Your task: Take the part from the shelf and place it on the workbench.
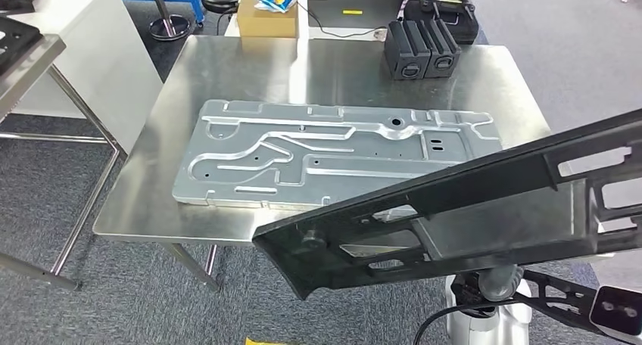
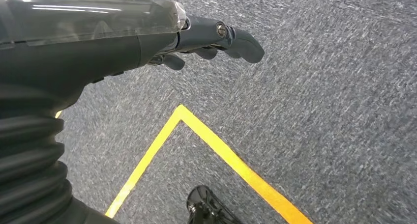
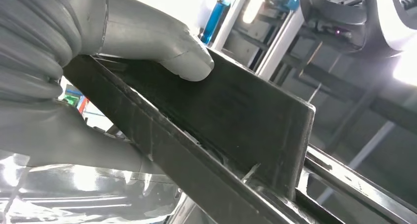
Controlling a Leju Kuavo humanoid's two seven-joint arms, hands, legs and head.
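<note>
A long black plastic part (image 1: 469, 209) with cut-outs stretches across the lower right of the head view, held in the air in front of the steel workbench (image 1: 227, 65). Its near end overlaps the bench's front edge in the picture. In the right wrist view my right hand (image 3: 98, 52) grips the black part (image 3: 231, 116), the grey thumb pressed on its flat face. My left hand (image 2: 196, 37) hangs over grey carpet, its fingers loosely curled and holding nothing.
A large stamped metal plate (image 1: 325, 152) lies across the middle of the workbench. Two black boxes (image 1: 421, 48) stand at its far right, a cardboard box (image 1: 266, 16) behind it. A steel shelf frame (image 1: 30, 65) stands at the left. Yellow floor tape (image 2: 216, 145) marks the carpet.
</note>
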